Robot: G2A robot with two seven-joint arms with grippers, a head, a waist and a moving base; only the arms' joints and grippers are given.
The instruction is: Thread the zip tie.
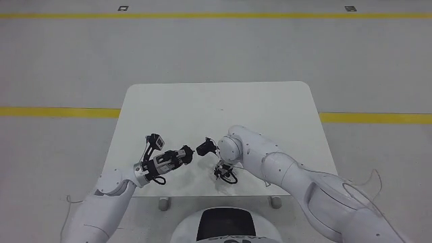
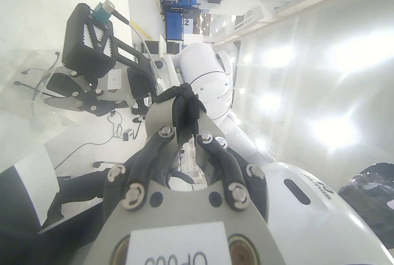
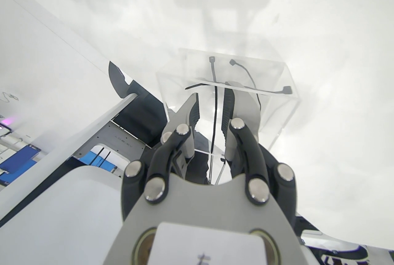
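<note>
Counter (image 1: 216, 104): white, smooth, rounded corners. Near its front edge stands a clear, hard-walled box (image 3: 278, 112) with thin black ties (image 3: 233, 62) lying curved inside, square heads showing. At the box, right gripper (image 3: 213, 95) has its ribbed black pads spread apart. One straight zip tie (image 3: 214, 121) runs between them, pinched by neither. Just beside, left gripper (image 2: 181, 108) is clamped on a flat black strip (image 2: 186, 94), bunched like a knot at the tips; cannot tell if it is a tie.
</note>
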